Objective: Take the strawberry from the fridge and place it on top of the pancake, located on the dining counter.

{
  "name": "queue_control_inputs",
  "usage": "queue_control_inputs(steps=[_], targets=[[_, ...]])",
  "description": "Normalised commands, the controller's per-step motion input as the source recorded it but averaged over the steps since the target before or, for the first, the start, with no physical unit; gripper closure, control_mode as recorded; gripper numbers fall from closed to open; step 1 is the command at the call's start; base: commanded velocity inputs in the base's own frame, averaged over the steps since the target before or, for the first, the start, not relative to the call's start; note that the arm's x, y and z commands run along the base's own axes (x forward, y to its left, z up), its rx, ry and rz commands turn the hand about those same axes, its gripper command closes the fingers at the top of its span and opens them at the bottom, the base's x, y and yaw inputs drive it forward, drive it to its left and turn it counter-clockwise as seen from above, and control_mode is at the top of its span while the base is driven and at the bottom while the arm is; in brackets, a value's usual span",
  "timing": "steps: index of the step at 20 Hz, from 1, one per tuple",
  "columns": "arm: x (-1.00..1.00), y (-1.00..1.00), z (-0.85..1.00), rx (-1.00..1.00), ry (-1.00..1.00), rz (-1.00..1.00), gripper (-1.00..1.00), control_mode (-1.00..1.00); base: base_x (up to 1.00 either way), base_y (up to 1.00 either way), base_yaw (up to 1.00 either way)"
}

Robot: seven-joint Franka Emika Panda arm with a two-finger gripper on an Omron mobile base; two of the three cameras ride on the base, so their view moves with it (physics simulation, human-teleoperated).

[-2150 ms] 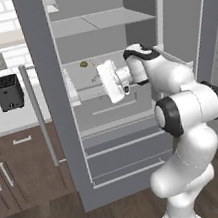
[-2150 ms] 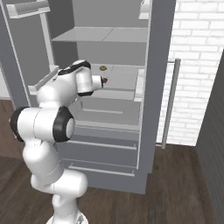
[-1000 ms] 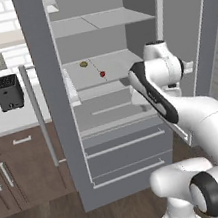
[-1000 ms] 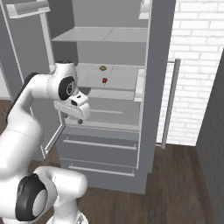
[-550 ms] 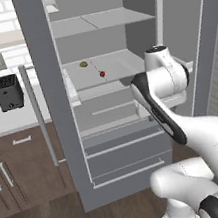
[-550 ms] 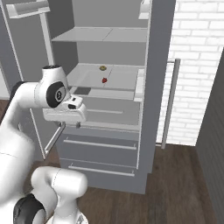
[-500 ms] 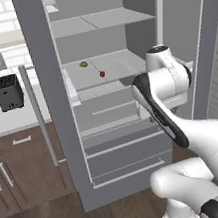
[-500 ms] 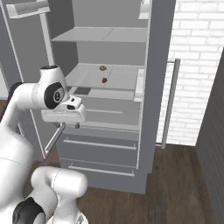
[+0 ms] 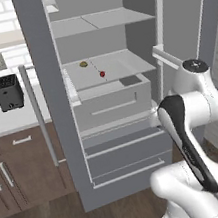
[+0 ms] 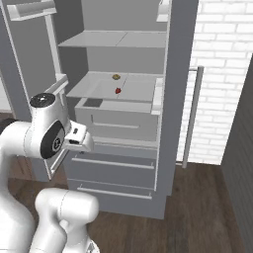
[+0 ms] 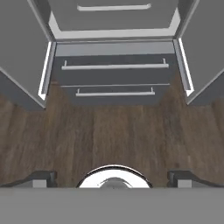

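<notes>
above and ahead of the pincer [image 11: 112, 177], the strawberry [image 9: 102, 74] sits untouched on the pale shelf of the open fridge [image 9: 60, 140], a little in front of a small flat yellowish-brown item [image 9: 83, 63] further back on that shelf.

what you should note as changed: two seconds ago the hand was up at shelf level, close to the berry. since then the arm has pulled out of the fridge and folded down; a second ago the hand was already off the shelf, and now it hangs lower again, in front of the drawers. the berry has not moved through any of this. your reach came away empty, so the pick is not yet done and nothing has gone toward the pancake.

pincer state: fingers [image 11: 41, 177] spread wide apart, nothing between them.

arm pose: elbow [image 9: 198, 85] folded back low, forearm rising to the wrist. in the right base view the hand [image 10: 79, 139] sits low beside the fridge's lower front. wrist is pitched toward the floor; the hand view looks down at wood floorboards [image 11: 109, 140] and the two lower drawers [image 11: 113, 76], with both door edges flanking.

judgement: you are well apart from the berry; expect to lift and re-aim the wrist at the shelf before any new approach.
</notes>
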Motion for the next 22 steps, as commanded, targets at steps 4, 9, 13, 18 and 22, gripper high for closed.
queue_control_inputs(steps=[4,9,13,18,22], targets=[[0.0,0.0,0.0,0.0,-0.18,-0.09,-1.0,-1.0,0.0,0.0,0.0],[0.0,0.0,0.02,-0.03,0.01,-0.11,-1.0,-1.0,0.0,0.0,0.0],[-0.04,0.0,-0.06,0.0,0.0,-0.06,-1.0,-1.0,0.0,0.0,0.0],[-0.14,-0.03,-0.24,0.0,0.0,0.02,-1.0,-1.0,0.0,0.0,0.0],[-0.1,0.0,-0.11,0.0,0.04,0.12,-1.0,-1.0,0.0,0.0,0.0]])
